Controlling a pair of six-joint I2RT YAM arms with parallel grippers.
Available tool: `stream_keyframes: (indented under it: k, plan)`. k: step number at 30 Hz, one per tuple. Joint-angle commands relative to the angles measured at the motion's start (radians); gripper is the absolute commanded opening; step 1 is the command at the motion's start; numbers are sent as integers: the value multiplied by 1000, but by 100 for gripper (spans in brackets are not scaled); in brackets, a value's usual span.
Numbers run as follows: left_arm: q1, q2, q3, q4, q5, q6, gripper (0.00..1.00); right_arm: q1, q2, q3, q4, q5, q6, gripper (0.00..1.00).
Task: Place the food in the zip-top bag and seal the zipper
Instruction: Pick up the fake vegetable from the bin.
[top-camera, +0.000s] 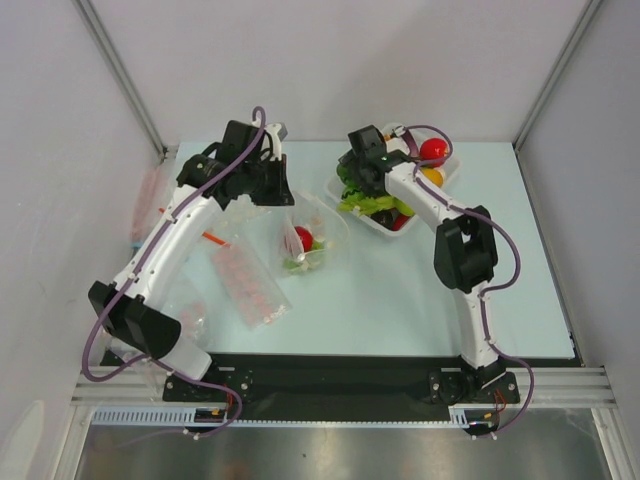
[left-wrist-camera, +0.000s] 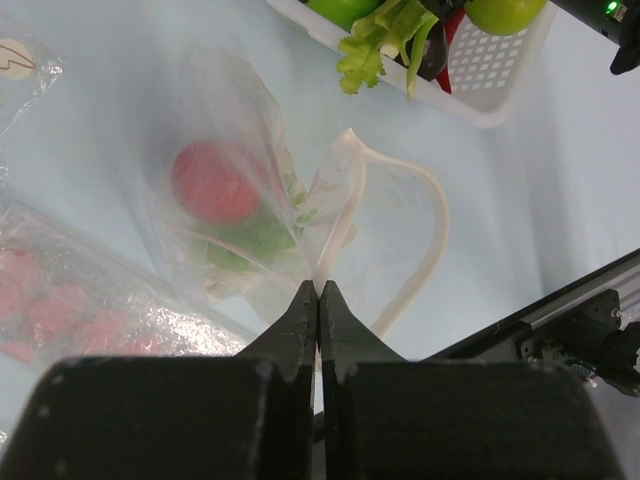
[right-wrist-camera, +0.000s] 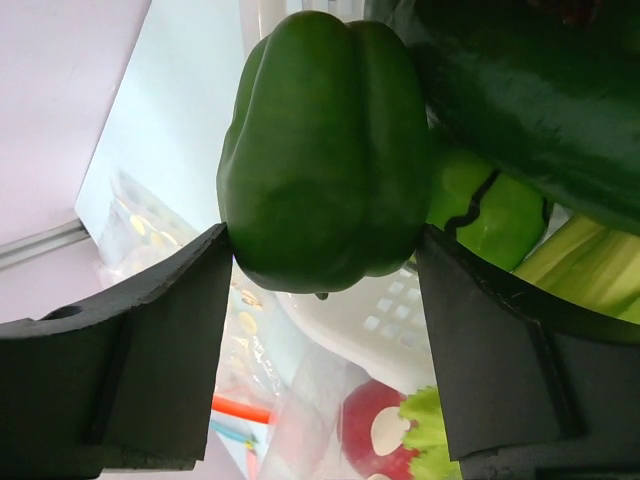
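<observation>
The clear zip-top bag (top-camera: 312, 235) lies open at mid-table with a red piece (top-camera: 303, 237) and a leafy green piece inside. My left gripper (top-camera: 286, 200) is shut on the bag's rim (left-wrist-camera: 335, 190) and holds it up; its zipper strip (left-wrist-camera: 430, 240) curves open to the right. My right gripper (top-camera: 358, 180) is over the left end of the white tray (top-camera: 447, 183). In the right wrist view, it (right-wrist-camera: 325, 240) is shut on a dark green bell pepper (right-wrist-camera: 325, 150). More food lies in the tray: lettuce (top-camera: 368, 205), a red piece (top-camera: 433, 150) and a yellow piece (top-camera: 432, 177).
A flat packet with pink-red blobs (top-camera: 250, 285) lies left of the bag. A thin red strip (top-camera: 213, 238) and a clear packet (top-camera: 185, 315) lie under my left arm. Walls close the table's left, back and right sides.
</observation>
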Motion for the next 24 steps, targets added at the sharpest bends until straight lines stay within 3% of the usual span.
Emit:
stream_keyframes:
  k: [1, 6, 9, 16, 24]
  plan:
    - [8, -51, -8, 36, 8, 3, 0, -1, -107, -44, 57, 68, -60, 62]
    - [8, -56, -9, 44, 8, -13, 0, -1, -294, -190, 243, 58, -191, 61]
    - [8, -58, -6, 47, 11, -23, 0, -7, -381, -291, 355, -5, -351, 59]
    - [6, -58, -11, 59, 45, -61, 0, -78, -643, -489, 420, -445, -567, 45]
    - [5, -59, -16, 81, 90, -127, 1, -69, -892, -702, 449, -751, -777, 38]
